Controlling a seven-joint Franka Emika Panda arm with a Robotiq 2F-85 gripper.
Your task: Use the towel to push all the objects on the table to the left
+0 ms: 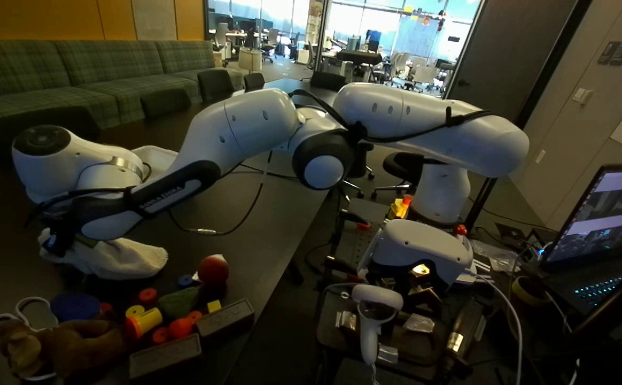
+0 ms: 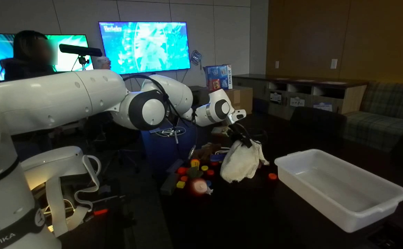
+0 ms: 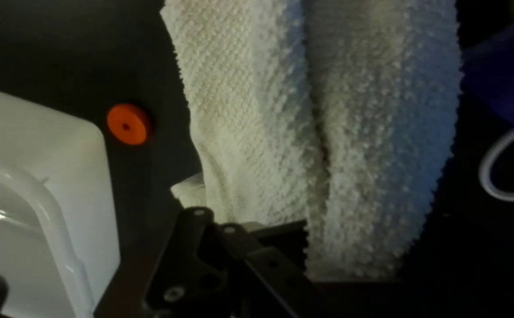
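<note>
The arm (image 1: pixel 257 120) arches outward — claw (image 2: pixel 247 142) tilted down, clamped on the bunched towel (image 2: pixel 241 162)

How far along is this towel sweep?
Looks unfinished: the towel is gripped, and most objects, including the brown plush toy and round red object, sit clustered. In hand: the gripper holds the towel beside that cluster. Left: the orange disc lies apart, near the white bin, on the towel's opposite side, so it probably needs sweeping.
</note>
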